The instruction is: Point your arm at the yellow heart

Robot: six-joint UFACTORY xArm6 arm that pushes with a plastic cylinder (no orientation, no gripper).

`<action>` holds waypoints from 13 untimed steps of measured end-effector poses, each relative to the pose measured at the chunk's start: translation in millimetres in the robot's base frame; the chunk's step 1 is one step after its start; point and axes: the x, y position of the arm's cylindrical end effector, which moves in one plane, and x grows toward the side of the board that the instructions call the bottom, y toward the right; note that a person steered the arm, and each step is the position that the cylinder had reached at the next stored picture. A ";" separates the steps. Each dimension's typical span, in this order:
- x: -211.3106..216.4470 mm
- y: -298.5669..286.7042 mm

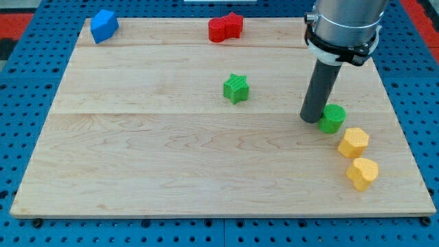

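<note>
Two yellow blocks sit below the green cylinder (333,119) my tip (310,120) touches; no fingers, just a rod; heading down could shove cylinder into the yellow hexagon (362,173)

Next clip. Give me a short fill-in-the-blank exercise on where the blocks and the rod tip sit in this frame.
1. My tip rests just left of the ____ cylinder.
2. The yellow heart lies nearest the view's ____ right corner of the board.
3. The blue block sits at the view's top ____.
4. Two ____ blocks touch at the view's top.

Missing words: green; bottom; left; red
</note>
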 end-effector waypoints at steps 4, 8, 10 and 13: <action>-2.0 19.5; 141.1 -22.7; 160.7 27.5; 160.6 58.5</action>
